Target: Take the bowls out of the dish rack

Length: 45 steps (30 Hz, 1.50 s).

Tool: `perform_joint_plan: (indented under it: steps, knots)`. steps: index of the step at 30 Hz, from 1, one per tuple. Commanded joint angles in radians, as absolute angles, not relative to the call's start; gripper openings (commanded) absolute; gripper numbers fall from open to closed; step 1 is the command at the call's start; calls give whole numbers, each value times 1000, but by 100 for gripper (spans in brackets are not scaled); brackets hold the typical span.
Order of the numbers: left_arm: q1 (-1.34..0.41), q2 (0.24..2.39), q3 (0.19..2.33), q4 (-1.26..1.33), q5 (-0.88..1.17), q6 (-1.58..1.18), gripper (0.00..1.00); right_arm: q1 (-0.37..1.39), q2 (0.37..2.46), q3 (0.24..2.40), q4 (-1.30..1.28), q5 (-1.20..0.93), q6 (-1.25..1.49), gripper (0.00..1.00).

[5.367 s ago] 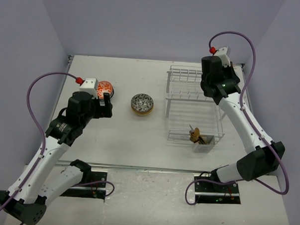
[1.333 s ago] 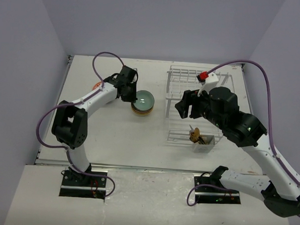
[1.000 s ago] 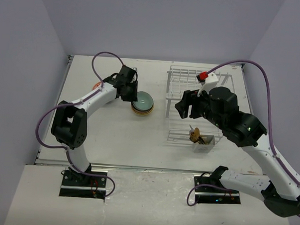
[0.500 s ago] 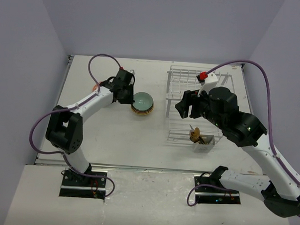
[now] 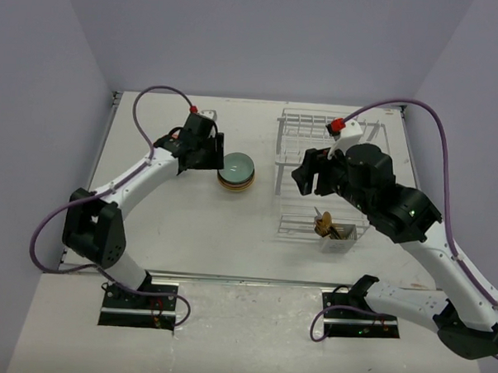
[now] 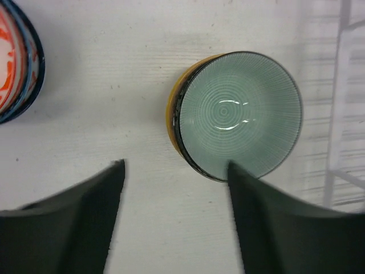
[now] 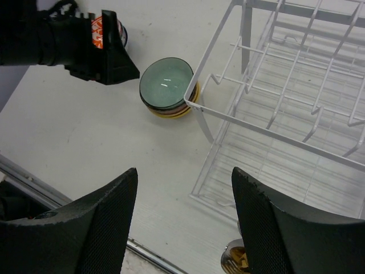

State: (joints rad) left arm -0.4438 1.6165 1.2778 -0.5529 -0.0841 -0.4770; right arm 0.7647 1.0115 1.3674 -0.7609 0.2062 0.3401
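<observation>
A pale teal bowl (image 5: 236, 170) (image 6: 238, 114) (image 7: 166, 83) lies on top of a small stack with a yellow bowl under it, on the table left of the dish rack (image 5: 305, 123) (image 7: 256, 127). A red-orange bowl (image 6: 14, 60) nested in a blue one sits further left. My left gripper (image 5: 214, 162) (image 6: 175, 165) hangs open and empty just left of the stack. One of its fingertips overlaps the teal rim in the left wrist view. My right gripper (image 5: 305, 179) (image 7: 184, 171) is open and empty, high over the rack's left edge. No bowl shows in the rack's wires.
A small white caddy (image 5: 336, 233) (image 7: 236, 260) with brown-handled utensils stands at the rack's near corner. The rack's upright post (image 7: 204, 123) rises close to the bowl stack. The table's metal front rail (image 7: 34, 177) runs along the near side.
My left gripper has let go of the teal bowl, opened, and drawn back to the left; the bowl stays on the stack. The right arm has moved across and opened its gripper.
</observation>
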Motion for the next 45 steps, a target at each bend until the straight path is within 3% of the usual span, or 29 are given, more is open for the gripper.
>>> perform_joint_plan:
  steps: [1, 2, 4, 5, 7, 8, 11, 21, 26, 35, 45]
  knots:
    - [-434, 1447, 1295, -580, -182, -485, 85, 764, 1005, 1385, -736, 294, 348, 68]
    - [-434, 1416, 1301, -589, -205, -486, 100, 764, 994, 1385, -736, 332, 354, 68]
    - [-434, 1323, 1299, -620, -274, -489, 100, 764, 950, 1388, -744, 380, 376, 70]
    - [-434, 1287, 1293, -632, -313, -498, 100, 764, 930, 1388, -758, 441, 382, 82]
    - [-434, 1171, 1272, -659, -418, -503, 100, 764, 861, 1382, -772, 507, 390, 97]
    - [-434, 1126, 1241, -663, -454, -503, 100, 764, 836, 1375, -778, 555, 385, 99]
    - [-434, 981, 1195, -706, -580, -506, 100, 764, 737, 1336, -776, 604, 339, 99]
    - [-434, 642, 1030, -721, -695, -381, 100, 764, 459, 1164, -841, 683, 315, 99]
    - [-436, 566, 963, -710, -739, -350, 100, 764, 425, 1108, -864, 744, 307, 99]
    - [-436, 384, 804, -574, -615, -264, 100, 764, 402, 988, -799, 716, 313, 99]
    - [-436, 405, 782, -601, -606, -293, 100, 764, 374, 940, -790, 755, 333, 99]
